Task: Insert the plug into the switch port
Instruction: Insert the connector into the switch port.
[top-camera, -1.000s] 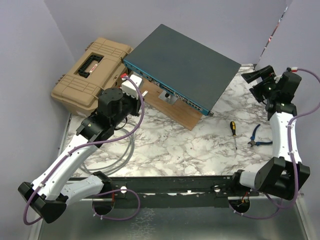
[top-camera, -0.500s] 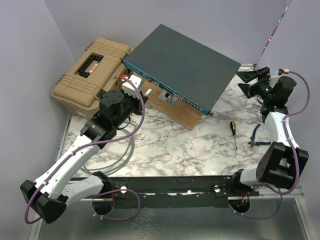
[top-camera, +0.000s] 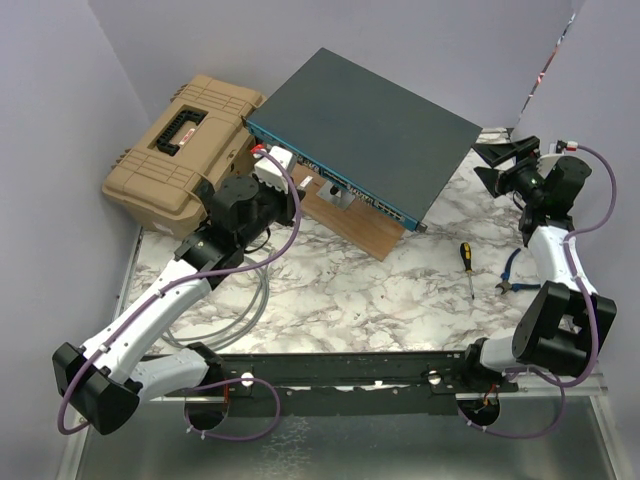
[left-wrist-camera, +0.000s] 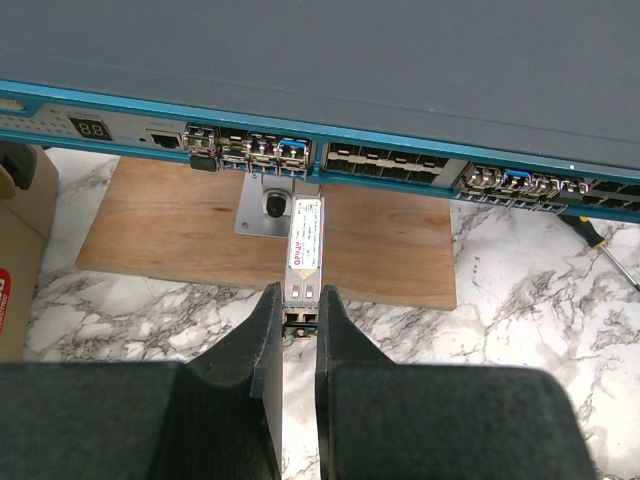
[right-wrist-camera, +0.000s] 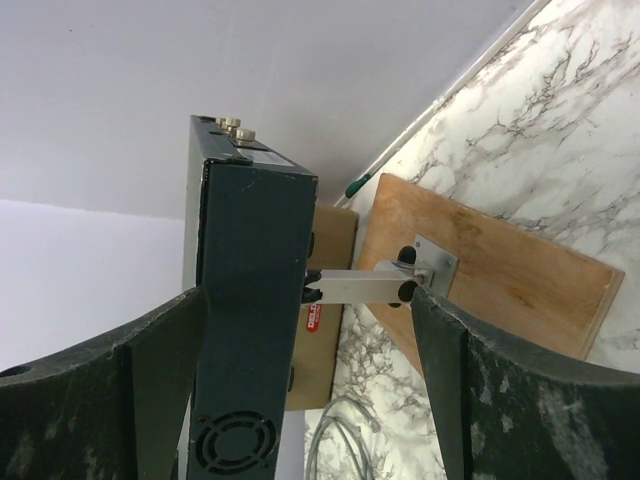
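Note:
The switch (top-camera: 372, 122) is a flat dark grey box propped on a wooden board, its blue face (left-wrist-camera: 330, 150) carrying a row of small sockets. My left gripper (left-wrist-camera: 298, 310) is shut on the rear end of the plug (left-wrist-camera: 305, 245), a slim silver module with a white label. The plug points at the sockets, its tip just short of the blue face. In the top view the left gripper (top-camera: 290, 190) sits close to the face's left part. My right gripper (top-camera: 498, 165) is open by the switch's right corner. The switch's side (right-wrist-camera: 250, 300) shows between its fingers.
A tan toolbox (top-camera: 185, 145) stands left of the switch. The wooden board (top-camera: 350, 222) carries a small metal bracket (left-wrist-camera: 268, 203). A grey cable coil (top-camera: 252, 292) lies near the left arm. A screwdriver (top-camera: 466, 268) and blue pliers (top-camera: 515, 275) lie at the right.
My left gripper has moved forward and right with the plug, closer to the blue face. My right gripper swung left toward the switch's corner, then stayed nearly still.

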